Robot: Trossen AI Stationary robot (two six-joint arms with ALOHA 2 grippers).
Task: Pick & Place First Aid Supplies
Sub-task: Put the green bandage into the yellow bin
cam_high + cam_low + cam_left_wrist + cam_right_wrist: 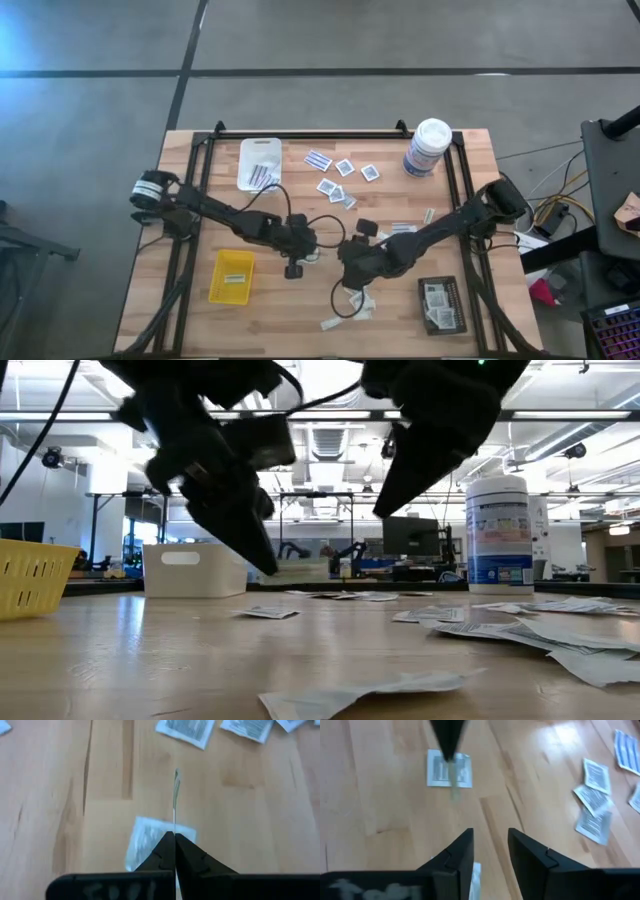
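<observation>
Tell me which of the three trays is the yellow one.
The yellow tray near the left arm is a slotted basket. The white tray lies at the far edge, the black tray by the right arm.

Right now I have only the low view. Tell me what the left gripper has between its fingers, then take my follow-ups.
Observer: The left gripper is shut on a narrow pale strip, held edge-on above the table.
Operator: Give me the right gripper's state.
Observer: The right gripper is open, with its fingers apart above the wood.
Operator: Report any tray I can't see from here.
Observer: A black tray sits near the front edge on the right arm's side, and it holds square white packets.
</observation>
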